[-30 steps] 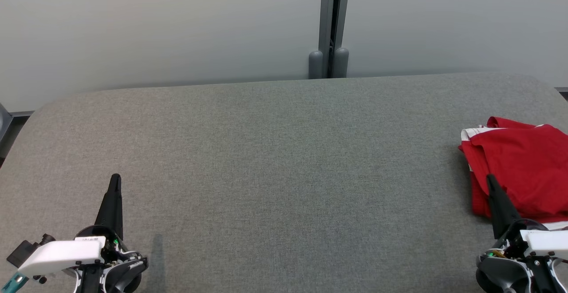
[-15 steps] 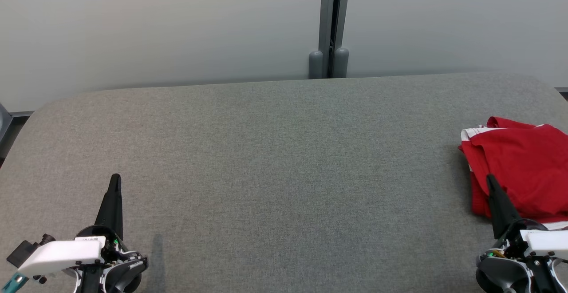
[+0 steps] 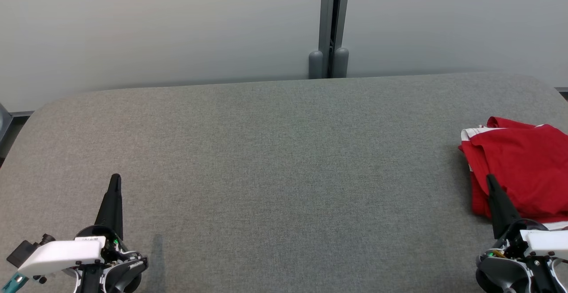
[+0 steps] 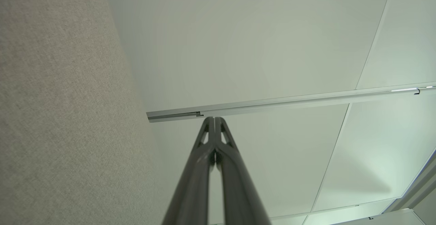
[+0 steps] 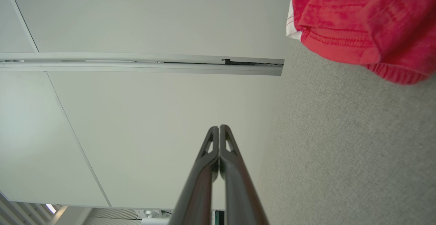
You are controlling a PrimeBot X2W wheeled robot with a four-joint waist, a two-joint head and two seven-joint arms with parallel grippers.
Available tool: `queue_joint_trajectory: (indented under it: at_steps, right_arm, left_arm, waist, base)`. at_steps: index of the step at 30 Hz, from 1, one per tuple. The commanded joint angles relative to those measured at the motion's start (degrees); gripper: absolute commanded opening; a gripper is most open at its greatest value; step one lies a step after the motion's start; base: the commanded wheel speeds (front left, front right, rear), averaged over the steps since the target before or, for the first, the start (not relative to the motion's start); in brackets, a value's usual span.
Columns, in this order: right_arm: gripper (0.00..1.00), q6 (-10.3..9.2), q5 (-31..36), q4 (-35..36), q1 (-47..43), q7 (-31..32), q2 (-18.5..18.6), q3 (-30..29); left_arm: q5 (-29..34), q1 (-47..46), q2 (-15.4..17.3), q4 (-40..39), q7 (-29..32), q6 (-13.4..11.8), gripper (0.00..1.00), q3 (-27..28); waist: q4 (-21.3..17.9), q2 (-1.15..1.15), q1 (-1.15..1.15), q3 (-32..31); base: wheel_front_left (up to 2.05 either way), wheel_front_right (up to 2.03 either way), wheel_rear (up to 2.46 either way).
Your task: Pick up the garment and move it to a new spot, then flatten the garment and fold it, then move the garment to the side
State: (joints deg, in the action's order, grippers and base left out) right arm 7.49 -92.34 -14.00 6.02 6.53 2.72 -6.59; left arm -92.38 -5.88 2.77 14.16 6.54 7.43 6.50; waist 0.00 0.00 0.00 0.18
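Note:
A red garment point(image 3: 523, 168) with white trim lies folded at the right edge of the grey table point(image 3: 275, 160); the frame cuts off its right side. In the right wrist view the garment point(image 5: 364, 24) fills the upper right corner. My right gripper point(image 3: 489, 178) is shut and empty at the lower right, its tip in front of the garment's near left corner. Its shut tips point(image 5: 219, 127) point past the garment's edge. My left gripper point(image 3: 115, 177) is shut and empty at the lower left, far from the garment, tips together point(image 4: 214, 118).
Pale wall panels stand behind the table, with a grey post point(image 3: 330, 26) between them at the far edge. The table's corners are rounded. Grey cloth stretches between the two grippers.

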Motion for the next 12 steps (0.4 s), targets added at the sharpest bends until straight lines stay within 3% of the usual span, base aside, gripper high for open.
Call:
queue_joint_trajectory:
  at_steps: [1,12]
  right_arm:
    - [0.0,0.0,-0.1,-0.1,0.4,0.1,0.2,0.0]
    - [0.0,0.0,-0.1,-0.1,0.4,0.1,0.2,0.0]
  left_arm:
    - [-0.1,-0.7,0.1,-0.2,0.2,0.2,0.0,0.2]
    - [-0.1,-0.7,0.1,-0.2,0.2,0.2,0.0,0.2]
  waist:
    - [0.0,0.0,0.0,0.0]
    - [0.0,0.0,0.0,0.0]
  base:
    - [0.0,0.0,0.0]
    - [0.0,0.0,0.0]
